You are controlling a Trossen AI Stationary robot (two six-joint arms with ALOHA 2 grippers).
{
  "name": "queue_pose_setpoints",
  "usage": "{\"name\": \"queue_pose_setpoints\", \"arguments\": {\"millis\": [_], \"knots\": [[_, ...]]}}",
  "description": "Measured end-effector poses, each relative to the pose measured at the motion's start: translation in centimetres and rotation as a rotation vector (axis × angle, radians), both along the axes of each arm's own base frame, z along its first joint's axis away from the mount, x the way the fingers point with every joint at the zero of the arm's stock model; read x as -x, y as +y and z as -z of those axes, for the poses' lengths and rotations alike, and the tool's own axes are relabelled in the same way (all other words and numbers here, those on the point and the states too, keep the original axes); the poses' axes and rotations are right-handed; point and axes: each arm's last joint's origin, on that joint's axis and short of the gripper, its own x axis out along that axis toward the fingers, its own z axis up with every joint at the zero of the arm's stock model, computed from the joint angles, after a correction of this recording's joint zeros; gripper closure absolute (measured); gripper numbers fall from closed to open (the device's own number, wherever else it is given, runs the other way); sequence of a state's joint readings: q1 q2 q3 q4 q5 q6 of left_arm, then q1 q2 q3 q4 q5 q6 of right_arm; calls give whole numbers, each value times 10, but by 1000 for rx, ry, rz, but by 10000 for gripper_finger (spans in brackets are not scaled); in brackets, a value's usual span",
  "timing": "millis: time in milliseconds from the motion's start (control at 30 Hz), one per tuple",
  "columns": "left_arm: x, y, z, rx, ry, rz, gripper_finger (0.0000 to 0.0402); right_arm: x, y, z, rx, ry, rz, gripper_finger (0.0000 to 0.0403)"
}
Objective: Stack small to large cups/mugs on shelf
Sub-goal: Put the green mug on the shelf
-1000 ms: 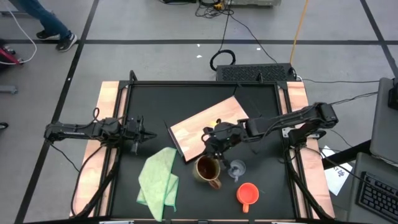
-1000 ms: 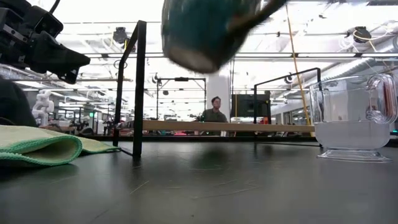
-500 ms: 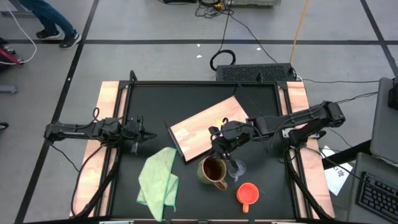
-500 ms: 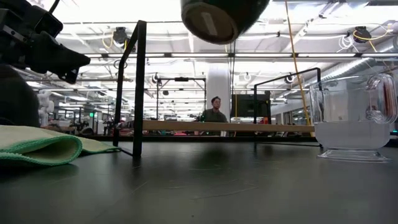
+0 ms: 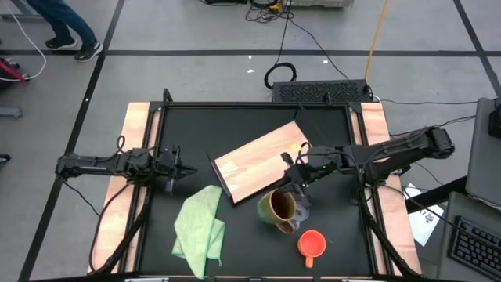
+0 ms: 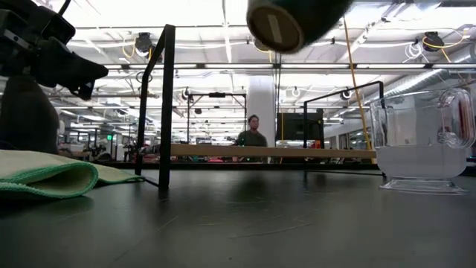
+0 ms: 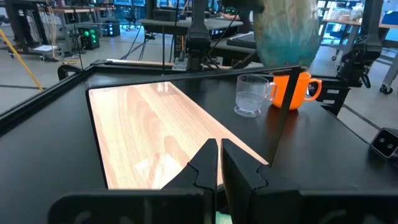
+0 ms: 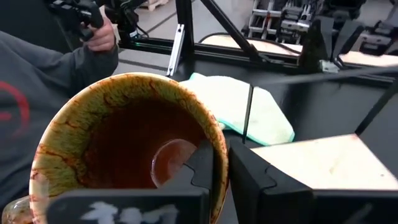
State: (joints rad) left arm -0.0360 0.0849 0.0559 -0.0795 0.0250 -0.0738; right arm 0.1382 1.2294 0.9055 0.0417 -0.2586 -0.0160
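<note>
The brown mug [image 5: 280,207] hangs tilted in the air near the shelf's near right corner, with my right gripper [image 5: 294,185] shut on it. In the low view its base [image 6: 277,28] faces the near edge, high above the table. The light-wood shelf [image 5: 261,160] lies flat at mid table. The clear glass cup [image 5: 303,208] stands upright beside the mug, and the orange-red mug [image 5: 311,244] stands nearer the front. My left gripper [image 5: 182,168] waits shut at the table's left, level, pointing at the shelf [image 7: 149,130]. My right gripper pinches the brown mug's wall at the rim [image 8: 219,142], one finger [image 8: 202,163] inside the mug and one [image 8: 249,174] outside. The fingers come from the table's right, slanting slightly down. The mug is lifted clear and tipped, its mouth turned up toward the gripper.
A light green cloth [image 5: 200,227] lies crumpled at the near left. Black frame posts [image 6: 165,104] stand at the table's corners. A person in a grey sleeve [image 8: 37,81] is beyond the table's left side in the right wrist view.
My right gripper has drawn back toward the table's right edge, still shut on the brown mug. The mug has gone with it, clear of the table, and has tipped further so that its base faces the near edge.
</note>
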Motion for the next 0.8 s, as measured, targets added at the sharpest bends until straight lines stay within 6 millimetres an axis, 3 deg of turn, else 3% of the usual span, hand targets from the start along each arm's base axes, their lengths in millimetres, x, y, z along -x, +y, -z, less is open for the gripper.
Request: {"name": "queue_pose_setpoints", "arguments": {"millis": [133, 400, 633, 800], "knots": [[0, 0, 0, 0, 0, 0, 378, 9, -3, 15, -21, -33, 17, 384], [0, 0, 0, 4, 0, 0, 378, 7, -9, 30, -51, -50, 49, 384], [0, 0, 1, 10, 9, -1, 378, -11, -22, 43, -54, -37, 103, 384], [0, 0, 1, 10, 9, 0, 378, -30, -43, 37, -44, 40, 169, 384]]}}
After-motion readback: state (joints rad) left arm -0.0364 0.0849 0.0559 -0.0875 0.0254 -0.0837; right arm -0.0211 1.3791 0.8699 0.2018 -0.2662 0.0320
